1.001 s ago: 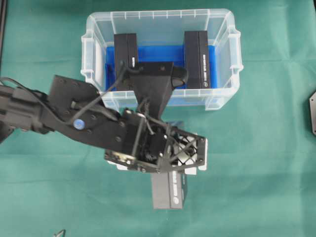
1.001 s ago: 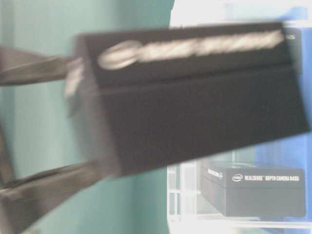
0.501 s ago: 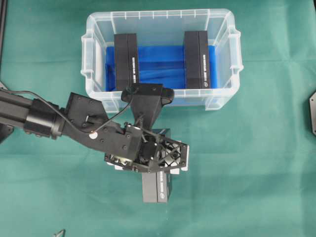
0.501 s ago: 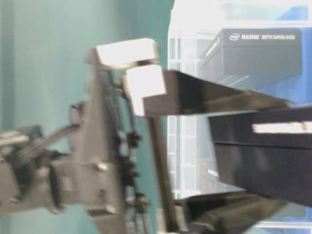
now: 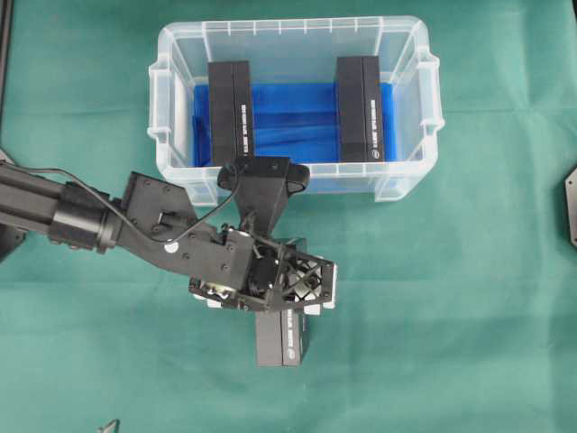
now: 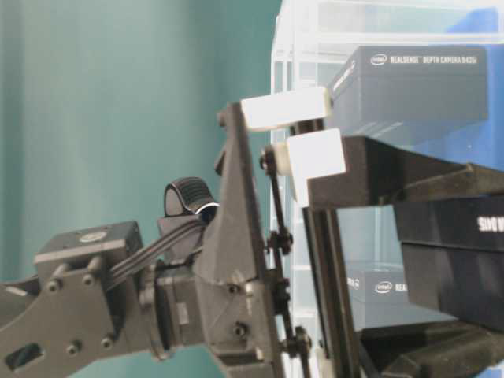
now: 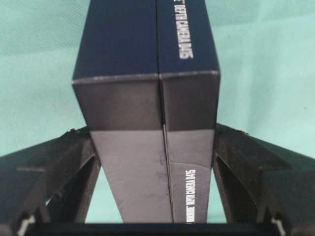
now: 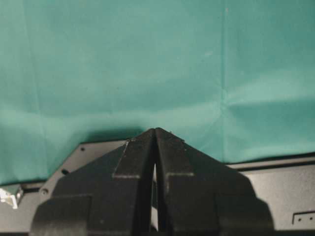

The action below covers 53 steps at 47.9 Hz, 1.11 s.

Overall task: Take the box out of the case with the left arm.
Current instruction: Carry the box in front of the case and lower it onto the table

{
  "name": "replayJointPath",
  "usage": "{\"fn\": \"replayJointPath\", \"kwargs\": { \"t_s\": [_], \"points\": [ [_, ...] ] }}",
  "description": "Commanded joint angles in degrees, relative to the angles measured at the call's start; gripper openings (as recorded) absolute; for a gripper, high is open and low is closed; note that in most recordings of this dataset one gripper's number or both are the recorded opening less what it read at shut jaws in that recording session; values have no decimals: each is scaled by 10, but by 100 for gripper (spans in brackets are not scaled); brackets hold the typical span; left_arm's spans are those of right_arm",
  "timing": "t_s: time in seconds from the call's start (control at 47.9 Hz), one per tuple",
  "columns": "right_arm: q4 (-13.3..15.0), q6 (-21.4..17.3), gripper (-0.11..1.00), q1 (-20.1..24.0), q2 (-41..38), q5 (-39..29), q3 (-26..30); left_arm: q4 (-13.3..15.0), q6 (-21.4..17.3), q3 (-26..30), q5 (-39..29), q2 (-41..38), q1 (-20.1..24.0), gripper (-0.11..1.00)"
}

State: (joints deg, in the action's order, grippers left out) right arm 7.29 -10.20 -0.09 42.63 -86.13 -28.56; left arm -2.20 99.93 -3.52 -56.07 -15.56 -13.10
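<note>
Step in hand: carrying out and setting down; one box is already outside the case, held low over the green cloth in the lower middle of the overhead view.

Left gripper: jaws clamped on both long sides of the box, as the left wrist view shows, with the box running straight out between them.

Box: dark, oblong, white lettering along one face; it lies just below the case's near wall in the overhead view, apart from it. Whether it touches the cloth cannot be told.

Case: clear bin with blue floor, upper middle of the overhead view; two more dark boxes stand inside, one at the left end and one at the right.

Right gripper: jaws pressed together, holding nothing, parked over the cloth.

Next move, as a judgement: lower the box until it rests flat on the cloth, then spread the jaws and lift the arm straight up so the box is not dragged.

Risk: releasing too high may tip the box onto its side.
</note>
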Motion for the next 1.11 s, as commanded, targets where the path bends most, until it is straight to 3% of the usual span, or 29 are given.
{"fn": "replayJointPath", "kwargs": {
  "t_s": [0.0, 0.188, 0.459, 0.563, 0.626, 1.085],
  "points": [
    [-1, -1, 0, -1, -2, 3, 7, 2, -4, 8, 4, 15, 2, 65],
    [0, -1, 0, -1, -1, 3, 6, 1, -33, 5, 18, 16, 2, 65],
    [2, 1, 0, -1, -1, 3, 6, 1, -8, 4, 19, 16, 5, 65],
    [1, 1, 0, -1, -1, 3, 6, 1, -5, 4, 20, 16, 5, 85],
    [2, 1, 0, -1, -1, 3, 6, 1, -5, 4, 20, 16, 5, 91],
    [1, 0, 0, -1, 1, 2, 6, 1, -5, 20, 18, 25, 9, 88]
  ]
}}
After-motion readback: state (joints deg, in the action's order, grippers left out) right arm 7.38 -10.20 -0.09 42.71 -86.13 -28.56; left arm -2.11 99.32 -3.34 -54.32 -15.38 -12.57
